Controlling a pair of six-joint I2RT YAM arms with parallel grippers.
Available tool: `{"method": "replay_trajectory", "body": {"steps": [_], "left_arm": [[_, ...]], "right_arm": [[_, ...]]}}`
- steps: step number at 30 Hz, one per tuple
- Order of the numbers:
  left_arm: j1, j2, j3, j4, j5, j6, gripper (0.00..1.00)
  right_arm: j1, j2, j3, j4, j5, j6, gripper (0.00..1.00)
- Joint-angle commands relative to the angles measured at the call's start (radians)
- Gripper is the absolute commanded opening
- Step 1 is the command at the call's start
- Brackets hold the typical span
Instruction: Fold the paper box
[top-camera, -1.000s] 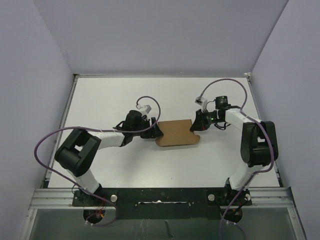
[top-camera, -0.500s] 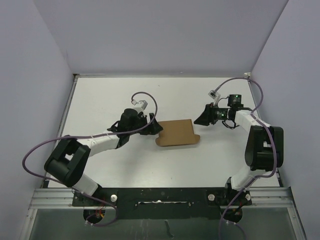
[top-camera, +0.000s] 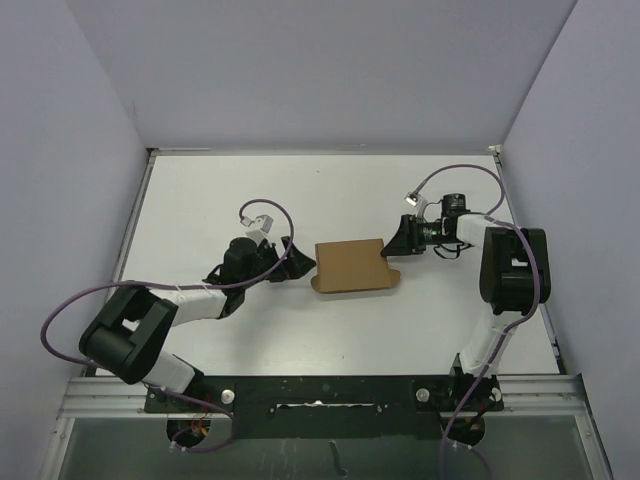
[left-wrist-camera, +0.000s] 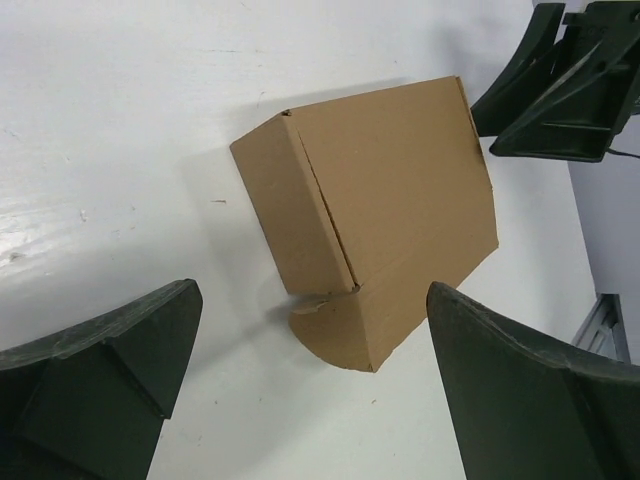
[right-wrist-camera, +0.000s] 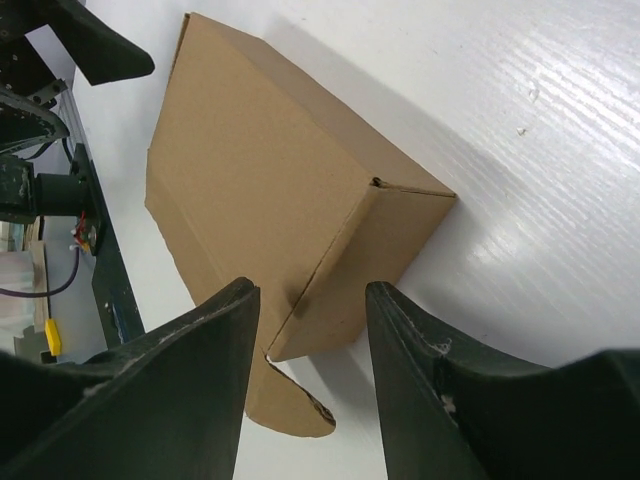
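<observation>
Top view: we look down from high behind the arm bases, far off, with the whole desk (top-camera: 200, 200) in frame. Left wrist view: low and close, facing past the left fingers (left-wrist-camera: 100, 370) toward the paper box (left-wrist-camera: 400, 200). Right wrist view: nearer still, facing back past the right fingers (right-wrist-camera: 160, 380). We see the box in all three.

Viewing the paper box (top-camera: 350, 266): lying flat at about the centre of the bench (top-camera: 200, 190), sitting slightly toward 3 o'clock. Showing plain brown, unmarked cardboard. Standing folded into a shallow rectangular carton, closing under a flat top panel, stretching lengthwise from 9 to 3 o'clock. Showing a seam along one short end wall, and leaving a rounded flap poking out loose near the 4 o'clock corner.
</observation>
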Motion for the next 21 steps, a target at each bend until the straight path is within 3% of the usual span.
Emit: {"method": "replay_trajectory", "body": {"steps": [1, 11, 21], "left_arm": [[0.0, 0.076, 0.024, 0.174, 0.04, -0.086, 0.96], [-0.018, 0.163, 0.033, 0.225, 0.008, -0.17, 0.96], [-0.084, 0.229, 0.033, 0.312, -0.056, -0.271, 0.96]], "right_arm": [[0.003, 0.018, 0.029, -0.006, -0.029, 0.013, 0.46], [-0.036, 0.072, 0.021, 0.002, -0.06, 0.048, 0.32], [-0.08, 0.122, 0.011, 0.001, -0.082, 0.063, 0.25]]}}
